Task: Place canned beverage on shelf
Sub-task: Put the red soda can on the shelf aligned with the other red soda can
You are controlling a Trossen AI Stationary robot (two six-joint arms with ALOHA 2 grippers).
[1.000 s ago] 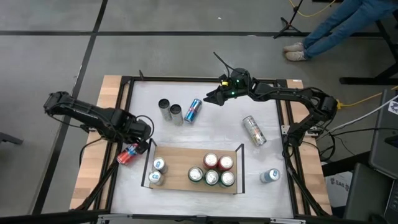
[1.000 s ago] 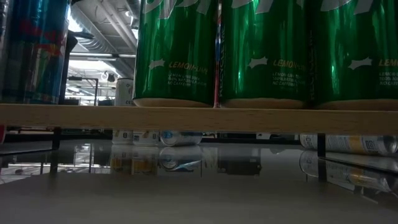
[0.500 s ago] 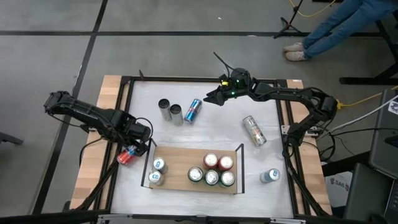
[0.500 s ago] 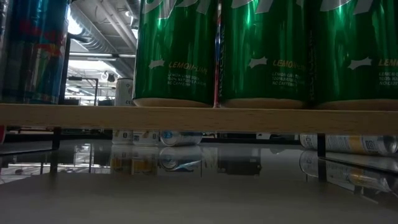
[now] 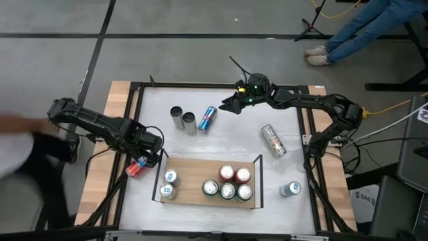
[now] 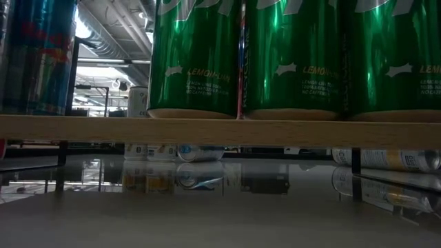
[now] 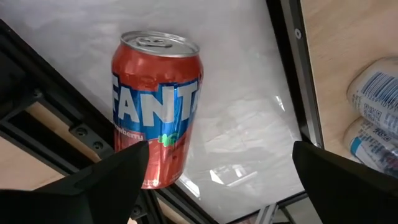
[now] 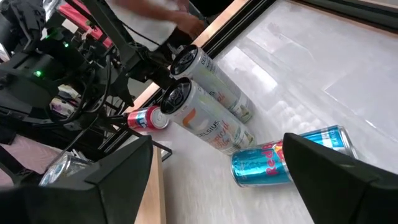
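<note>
Left gripper at frame left, fingers wide above a lying red Fanta can, right gripper wide at upper centre, nothing held, shelf below.

A blurred person smears the high view's left edge. Green cans in the low view are cut off at the top.

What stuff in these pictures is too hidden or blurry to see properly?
- Low view: green cans cut off by the top edge; shelf hides the table behind.
- High view: blurred person at the left edge.
- Left wrist view: white cans cut off by the edge.
</note>
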